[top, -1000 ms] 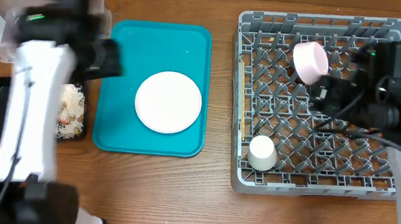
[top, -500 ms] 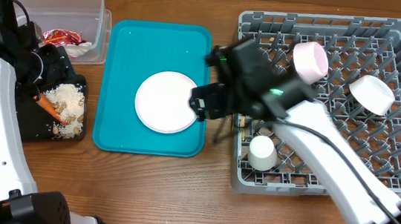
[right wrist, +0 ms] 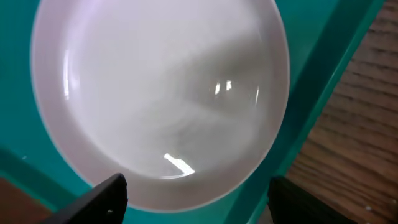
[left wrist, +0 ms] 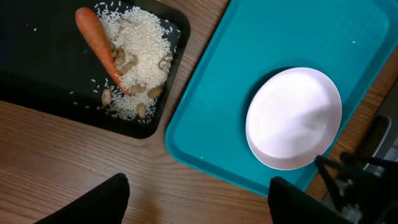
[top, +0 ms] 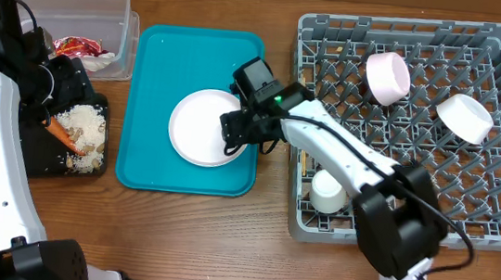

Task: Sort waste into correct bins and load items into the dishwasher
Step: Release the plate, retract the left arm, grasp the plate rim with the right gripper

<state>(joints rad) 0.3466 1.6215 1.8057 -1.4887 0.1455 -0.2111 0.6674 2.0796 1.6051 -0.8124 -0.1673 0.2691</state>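
Arm (top: pixel 342 159) stretched across to teal tray (top: pixel 155 74), right gripper (top: pixel 233 131) low over plate (top: pixel 198 127), jaws wide and empty, plate glossy white, lying flat.

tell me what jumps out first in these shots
The white plate on the teal tray mid-table draws the eye, with the right gripper open over its right edge. Next comes the grey rack on the right, holding a pink bowl, a white bowl and a cup. At far left a carrot lies on pale grains in the black tray.
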